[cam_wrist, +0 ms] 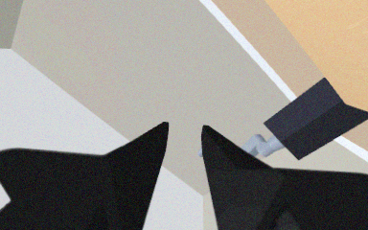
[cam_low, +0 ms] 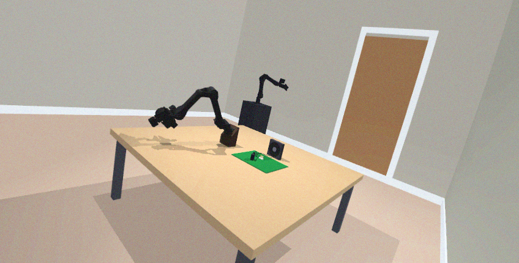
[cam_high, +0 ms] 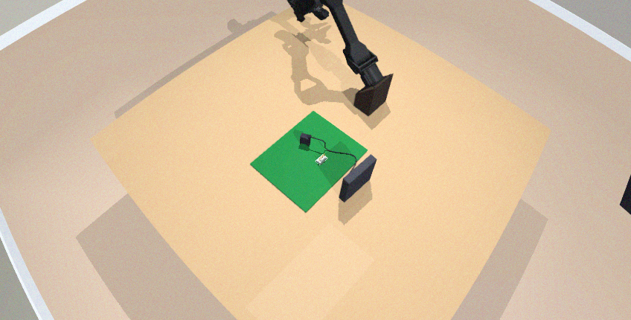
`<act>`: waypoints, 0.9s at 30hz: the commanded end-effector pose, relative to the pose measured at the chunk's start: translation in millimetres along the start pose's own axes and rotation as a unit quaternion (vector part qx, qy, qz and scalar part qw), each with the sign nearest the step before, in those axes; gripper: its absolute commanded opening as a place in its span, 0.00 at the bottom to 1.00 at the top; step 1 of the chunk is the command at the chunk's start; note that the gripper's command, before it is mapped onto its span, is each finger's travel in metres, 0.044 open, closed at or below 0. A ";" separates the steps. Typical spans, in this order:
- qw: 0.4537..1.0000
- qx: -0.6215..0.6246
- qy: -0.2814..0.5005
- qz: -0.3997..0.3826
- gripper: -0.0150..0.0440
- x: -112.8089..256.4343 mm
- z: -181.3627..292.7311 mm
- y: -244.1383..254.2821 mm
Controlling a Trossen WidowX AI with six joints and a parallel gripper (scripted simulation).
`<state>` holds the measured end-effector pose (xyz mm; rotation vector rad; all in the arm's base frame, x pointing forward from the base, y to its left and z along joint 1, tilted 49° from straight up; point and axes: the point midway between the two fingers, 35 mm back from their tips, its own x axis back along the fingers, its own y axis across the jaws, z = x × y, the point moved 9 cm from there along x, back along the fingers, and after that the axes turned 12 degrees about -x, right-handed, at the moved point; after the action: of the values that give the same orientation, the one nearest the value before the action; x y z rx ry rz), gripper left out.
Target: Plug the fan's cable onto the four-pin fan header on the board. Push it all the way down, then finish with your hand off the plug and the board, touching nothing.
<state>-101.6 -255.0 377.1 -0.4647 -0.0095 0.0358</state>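
The green board (cam_high: 300, 193) (cam_low: 267, 168) lies on the table. The small white fan header (cam_high: 321, 159) (cam_low: 261, 158) stands on it, with pins showing on top and no plug on it. A small black block (cam_high: 305, 139) (cam_low: 252, 156), seemingly the plug, is on the board beside the header, apart from it. The thin black cable (cam_high: 341, 152) runs from it to the dark square fan (cam_high: 357, 178) (cam_low: 275, 149), upright by the board's edge. My gripper (cam_wrist: 185, 128) is partly open, with nothing between its fingertips. It is in the air, far from board and plug.
My arm's dark base (cam_high: 373, 95) (cam_low: 229, 136) stands on the table (cam_high: 420, 175) (cam_low: 204, 183) near the board. Another arm (cam_low: 261, 87) stands on a dark pedestal (cam_low: 254, 115) beyond the table. The wrist view faces walls and ceiling, with a dark block (cam_wrist: 310, 117) at right.
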 end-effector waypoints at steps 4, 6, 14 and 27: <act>1.000 -0.007 -0.005 0.008 0.65 3.4 -0.9 -1.9; 0.999 -0.027 -0.020 0.033 0.73 13.8 -3.7 -7.3; 0.951 -0.172 -0.169 0.193 1.00 102.6 -18.6 -34.2; 0.750 -0.319 -0.493 0.305 1.00 264.4 -16.3 -12.2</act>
<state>130.4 -275.6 368.6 -1.0462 -0.7826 0.8934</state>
